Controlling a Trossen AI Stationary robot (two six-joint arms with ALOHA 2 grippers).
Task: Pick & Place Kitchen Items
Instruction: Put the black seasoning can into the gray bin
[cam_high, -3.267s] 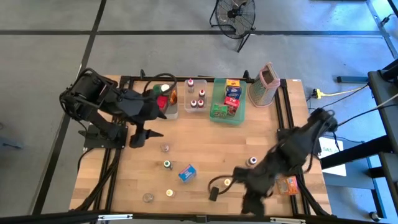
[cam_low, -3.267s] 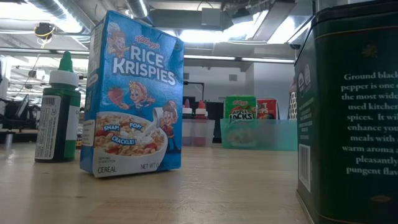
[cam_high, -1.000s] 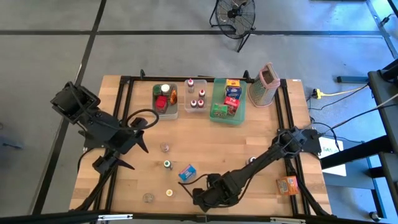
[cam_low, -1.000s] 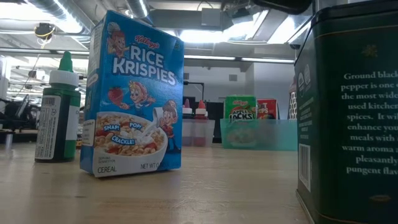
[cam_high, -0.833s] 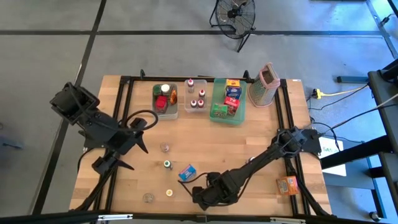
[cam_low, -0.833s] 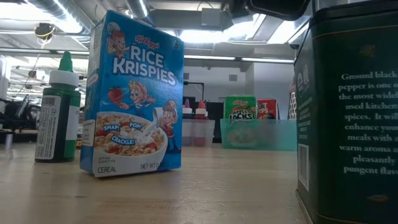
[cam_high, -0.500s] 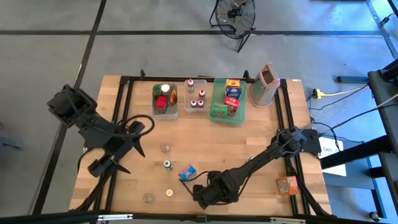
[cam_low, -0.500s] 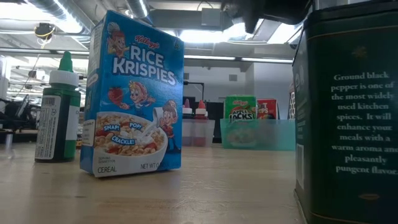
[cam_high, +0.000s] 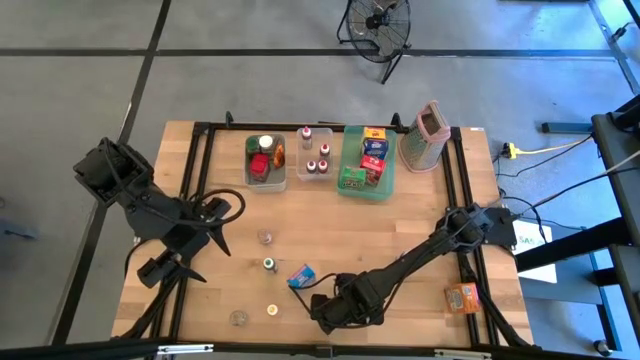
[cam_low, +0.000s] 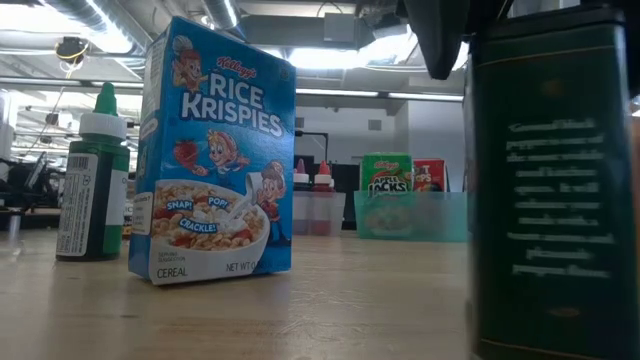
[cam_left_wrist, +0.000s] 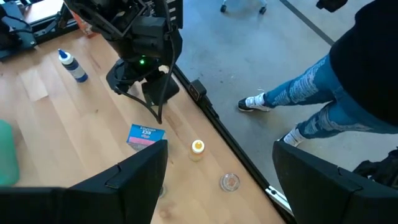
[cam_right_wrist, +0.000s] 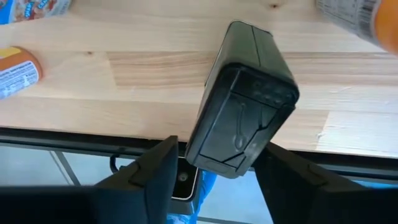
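**High view.** My right end effector (cam_high: 326, 312) is stretched to the near edge of the wooden tabletop (cam_high: 400, 215). My left end effector (cam_high: 212, 240) waits over the left side. At the far edge, two clear plastic bins (cam_high: 285, 178) and a green plastic tray (cam_high: 352, 190) already hold small bottles and boxes, so I judge part of the sorting done. Left loose are:
- a small blue cardboard cereal box (cam_high: 302, 275);
- a green-capped small bottle (cam_high: 268, 264);
- a small clear round jar (cam_high: 265, 237);
- a yellow-capped small jar (cam_high: 272, 311);
- an orange packet (cam_high: 462, 297) (off by the right frame rail).

The tall pinkish box grater (cam_high: 430, 135) stands beside the tray.

**Low view.** A dark green rectangular pepper tin (cam_low: 550, 190) fills the right of the picture, standing at the near edge with a dark finger above it. Its label is smeared and unreadable. The cereal box and green-capped bottle stand upright, well apart from it.

**Left wrist view.** My left fingers stand wide apart with nothing between them: open. A person's legs in jeans (cam_left_wrist: 311, 112) show beyond the tabletop edge.

**Right wrist view.** My two right fingers bear on opposite sides of the pepper tin: I judge it gripped. Whether its base has left the wood cannot be seen.

**Hidden.** From above, my right arm covers the tin entirely. What lies deep in the bins is too small to identify.
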